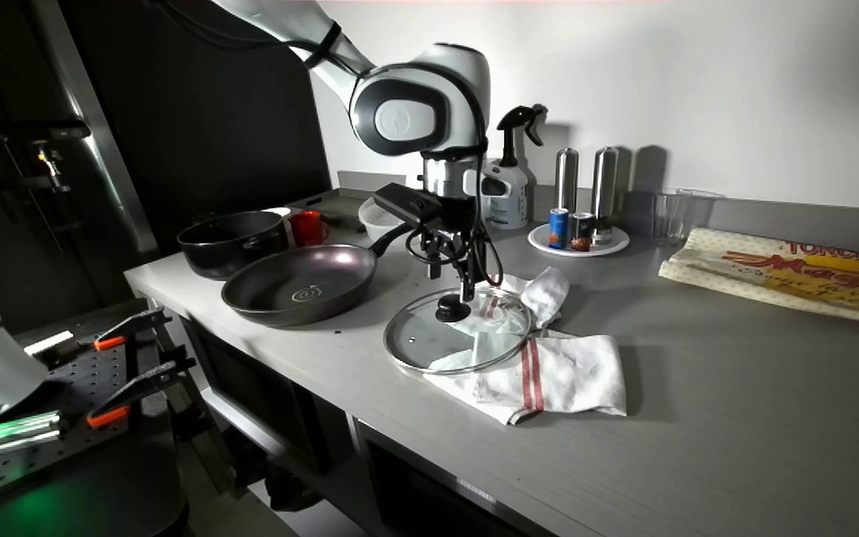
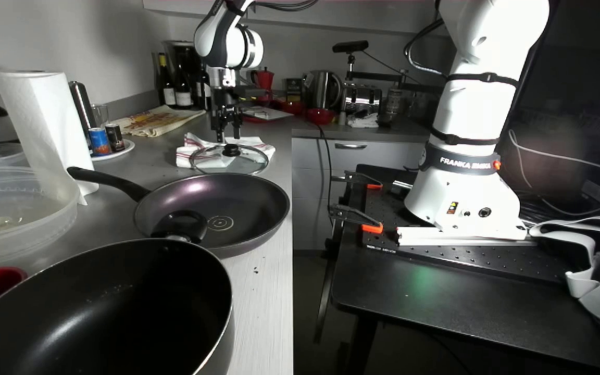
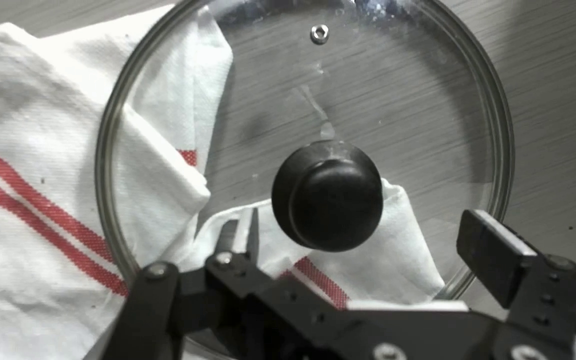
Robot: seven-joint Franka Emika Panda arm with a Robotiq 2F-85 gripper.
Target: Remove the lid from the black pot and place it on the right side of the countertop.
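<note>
Metal-rimmed glass lid (image 1: 459,339), off the black pot (image 1: 213,257) and lying, black knob (image 3: 338,205) upward, over part of a rumpled, red-striped white dish towel (image 1: 579,373) on the grey countertop (image 1: 743,418). Just above, pointing down, the Robotiq gripper (image 2: 228,139): jaws released and spread well apart, with the knob between the fingertips (image 3: 490,260) in the wrist view and a gap visible on either side. In both exterior views, beside the lid, a dark frying pan (image 1: 340,276); next to the pan, the black pot, open at the top. Near the pot, a red mug (image 1: 310,227); toward the wall (image 1: 698,89), a spray bottle (image 1: 513,205) and a white plate (image 1: 541,242) bearing two small cans (image 1: 558,227), with two tall steel cylinders (image 1: 605,179) just beside them.
</note>
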